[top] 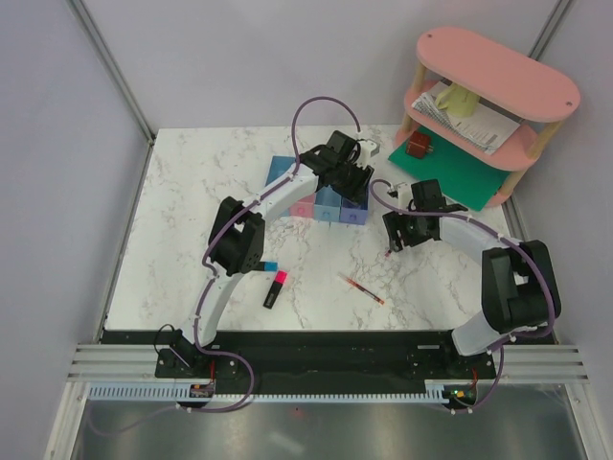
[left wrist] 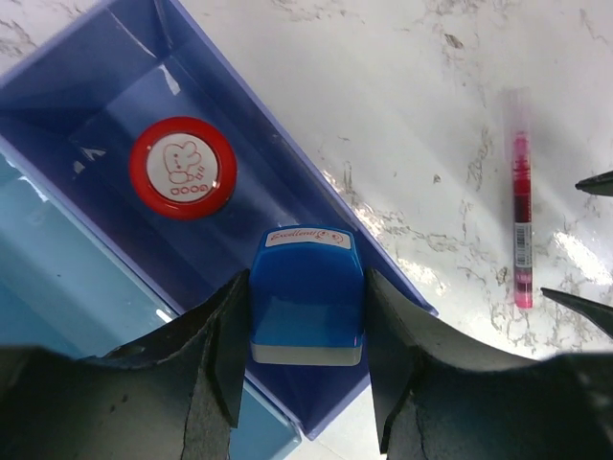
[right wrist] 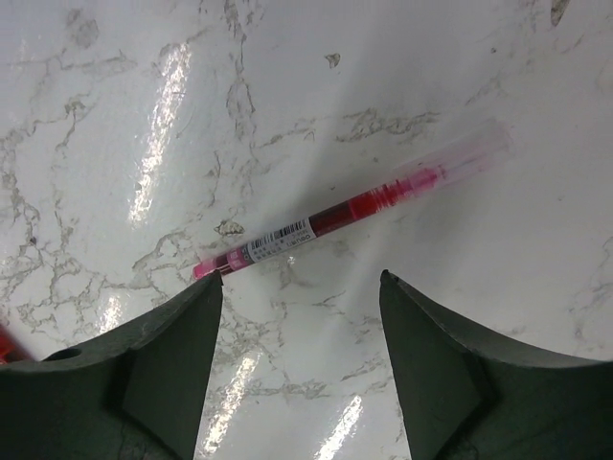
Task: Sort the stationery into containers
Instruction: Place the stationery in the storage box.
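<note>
Blue-white block (left wrist: 306, 297) is pinched by left pincer (left wrist: 305, 287) over the purple-blue translucent bin (left wrist: 105, 86).
Thin red pen (right wrist: 316, 218) on the tabletop (right wrist: 431, 77), below the spread right pincer (right wrist: 301, 278), may be rolled aside if clipped unevenly.

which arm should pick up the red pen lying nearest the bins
Right. The right fingers stand open and empty just above the red pen. The left fingers are shut on the blue-white block over the purple-blue bin.
</note>
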`<control>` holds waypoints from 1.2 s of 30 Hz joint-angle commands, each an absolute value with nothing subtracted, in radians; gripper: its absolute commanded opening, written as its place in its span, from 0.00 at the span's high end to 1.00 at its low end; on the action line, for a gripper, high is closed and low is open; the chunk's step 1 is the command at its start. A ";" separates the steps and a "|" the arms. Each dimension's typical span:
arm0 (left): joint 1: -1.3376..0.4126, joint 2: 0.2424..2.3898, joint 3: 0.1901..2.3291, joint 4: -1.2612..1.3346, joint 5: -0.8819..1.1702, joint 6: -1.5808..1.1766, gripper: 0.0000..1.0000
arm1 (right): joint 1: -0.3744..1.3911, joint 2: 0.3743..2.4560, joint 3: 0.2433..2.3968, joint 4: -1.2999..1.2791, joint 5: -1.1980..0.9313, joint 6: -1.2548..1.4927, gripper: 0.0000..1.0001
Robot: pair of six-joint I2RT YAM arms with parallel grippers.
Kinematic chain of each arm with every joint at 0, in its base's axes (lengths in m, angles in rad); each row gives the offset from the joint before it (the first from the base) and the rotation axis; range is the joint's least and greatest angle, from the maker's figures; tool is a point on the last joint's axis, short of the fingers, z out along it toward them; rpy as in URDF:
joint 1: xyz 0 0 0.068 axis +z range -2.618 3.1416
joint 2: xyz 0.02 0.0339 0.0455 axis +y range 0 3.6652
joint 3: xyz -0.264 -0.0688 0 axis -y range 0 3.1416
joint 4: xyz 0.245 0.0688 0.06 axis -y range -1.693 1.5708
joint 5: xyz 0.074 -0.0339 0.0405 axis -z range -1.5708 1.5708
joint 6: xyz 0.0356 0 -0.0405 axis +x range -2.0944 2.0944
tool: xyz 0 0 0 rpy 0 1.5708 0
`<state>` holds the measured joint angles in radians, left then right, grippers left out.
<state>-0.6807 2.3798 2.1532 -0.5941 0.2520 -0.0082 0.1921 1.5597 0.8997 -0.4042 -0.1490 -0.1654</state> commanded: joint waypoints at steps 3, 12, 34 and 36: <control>-0.686 2.385 2.155 -0.515 0.207 -0.002 0.55 | 0.186 1.604 0.939 -0.364 -0.190 -0.133 0.27; -0.687 2.379 2.135 -0.514 0.201 0.032 0.44 | 0.184 1.672 0.965 -0.337 -0.193 -0.114 0.32; -0.687 2.200 2.033 -0.517 0.253 0.037 0.37 | 0.183 1.691 0.974 -0.334 -0.209 -0.114 0.75; -0.687 2.132 1.996 -0.523 0.264 0.041 0.37 | 0.183 1.680 0.973 -0.339 -0.207 -0.117 0.75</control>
